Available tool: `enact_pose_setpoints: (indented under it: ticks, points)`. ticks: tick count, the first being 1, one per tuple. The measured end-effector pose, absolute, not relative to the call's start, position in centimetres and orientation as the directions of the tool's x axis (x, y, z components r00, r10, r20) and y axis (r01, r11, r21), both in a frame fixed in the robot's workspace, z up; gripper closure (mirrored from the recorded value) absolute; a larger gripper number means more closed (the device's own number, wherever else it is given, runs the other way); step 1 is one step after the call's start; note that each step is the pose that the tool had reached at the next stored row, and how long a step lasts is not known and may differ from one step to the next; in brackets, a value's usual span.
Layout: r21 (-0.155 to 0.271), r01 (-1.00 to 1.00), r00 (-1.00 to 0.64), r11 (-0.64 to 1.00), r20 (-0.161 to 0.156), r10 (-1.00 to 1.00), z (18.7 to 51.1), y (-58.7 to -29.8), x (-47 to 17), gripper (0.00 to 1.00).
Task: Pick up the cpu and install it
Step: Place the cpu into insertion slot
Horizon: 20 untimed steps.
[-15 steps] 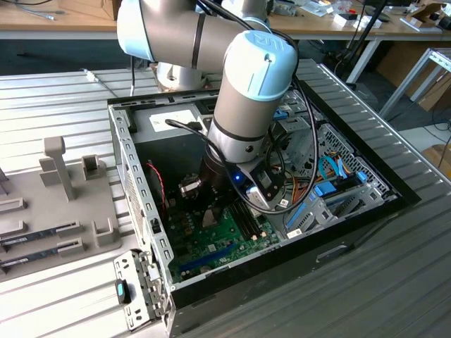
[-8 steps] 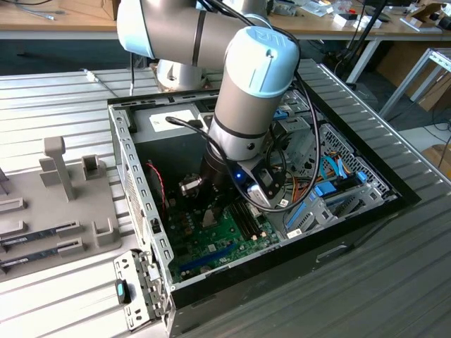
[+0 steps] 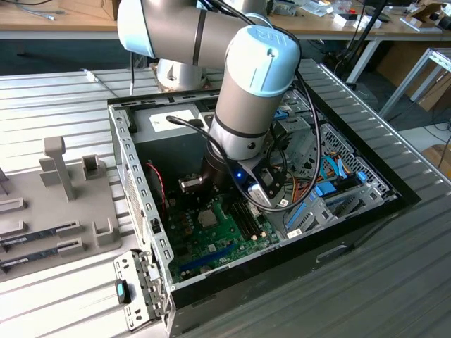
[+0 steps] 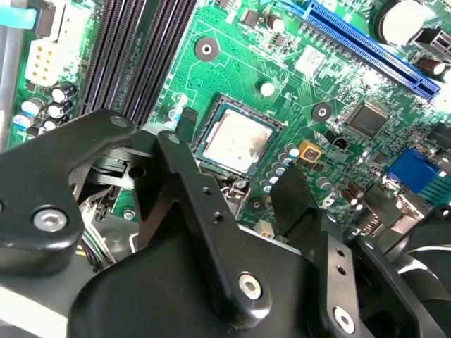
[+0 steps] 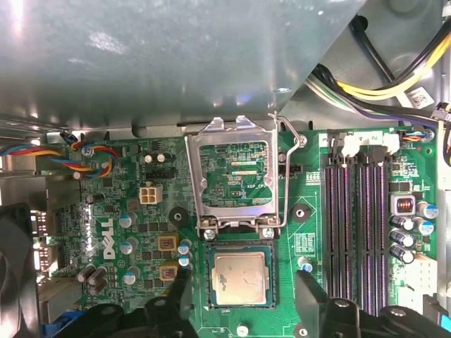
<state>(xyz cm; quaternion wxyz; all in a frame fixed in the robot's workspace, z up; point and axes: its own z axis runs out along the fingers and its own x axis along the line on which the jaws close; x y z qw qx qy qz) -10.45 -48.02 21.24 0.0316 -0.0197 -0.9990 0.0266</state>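
The cpu [image 5: 242,276] is a small square chip with a silver-grey top, lying flat in its socket on the green motherboard [image 5: 141,232]. It also shows in the second wrist view, cpu [image 4: 236,141], and in the exterior view, cpu [image 3: 207,217]. The socket's metal lid [image 5: 232,176] stands hinged open beside it, with the lever [image 5: 287,176] raised. My gripper [image 5: 243,280] hovers over the chip, open, with one black finger [image 5: 180,285] on each side and nothing held. In the second wrist view the gripper [image 4: 229,165] sits above the socket in the same way.
The arm [image 3: 246,105] reaches down into an open computer case [image 3: 141,197] with tall metal walls. Dark memory slots [image 5: 356,218] run beside the socket. Cable bundles [image 5: 394,84] and drive bays [image 3: 331,190] crowd the exterior view's right. A grey holder tray [image 3: 63,211] lies on the exterior view's left.
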Motion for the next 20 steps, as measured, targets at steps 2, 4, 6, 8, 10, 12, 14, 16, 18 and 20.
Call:
enact_pose_setpoints:
  ticks: [2,4,6,8,10,12,14,16,18,20]
  points:
    - [-0.054,0.038,-0.997,0.998,0.062,0.041,21.3,-48.0,-10.4,0.31]
    - [-0.054,0.038,-0.997,0.998,0.062,0.041,21.3,-48.0,-10.4,0.39]
    - [-0.054,0.038,-0.997,0.998,0.062,0.041,21.3,-48.0,-10.4,0.51]
    - [-0.054,0.038,-0.997,0.998,0.062,0.041,21.3,-48.0,-10.4,0.57]
    - [-0.054,0.038,-0.997,0.998,0.062,0.041,21.4,-48.0,-10.3,0.69]
    - [-0.054,0.038,-0.997,0.998,0.062,0.041,21.4,-48.0,-10.3,0.82]
    - [-0.055,0.038,-0.997,0.998,0.063,0.041,21.4,-48.1,-9.8,0.88]
    - [-0.055,0.038,-0.997,0.998,0.063,0.041,21.4,-48.1,-8.4,0.89]
    - [-0.054,0.037,-0.997,0.998,0.064,0.041,21.4,-48.1,-7.5,0.89]
    - [-0.052,0.038,-0.997,0.998,0.065,0.041,21.7,-48.1,-6.9,0.89]
